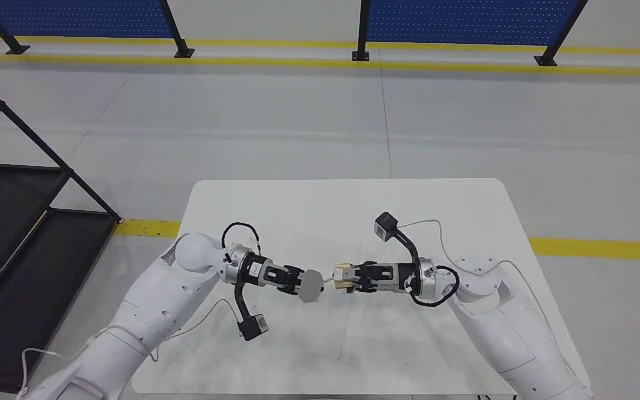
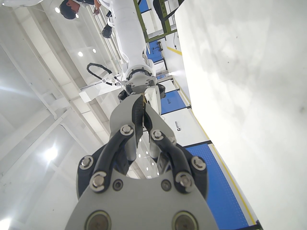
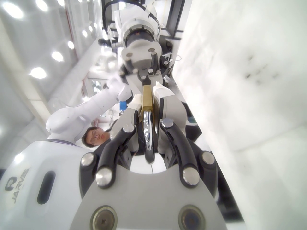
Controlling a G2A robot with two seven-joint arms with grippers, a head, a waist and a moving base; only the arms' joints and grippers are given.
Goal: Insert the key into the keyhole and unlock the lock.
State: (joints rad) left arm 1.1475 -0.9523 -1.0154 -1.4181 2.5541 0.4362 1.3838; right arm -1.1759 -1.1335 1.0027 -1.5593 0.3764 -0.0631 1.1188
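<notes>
Lock [image 3: 146, 107], brass, clamped in the right gripper [image 3: 147, 92] above the table [image 1: 430, 210], long axis level in top view, shackle [image 3: 148, 132] toward its wrist in right wrist view, keyhole end facing the left gripper [image 2: 144, 105], pinched tight on the key [image 2: 144, 98], a gold sliver in left wrist view.

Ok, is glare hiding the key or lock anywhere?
Top view: even light, soft shadows on the table. Left wrist view: table glares white; the key at the left pincer is a sliver. Right wrist view: table washed out, but the lock in the right pincer shows clearly.
</notes>
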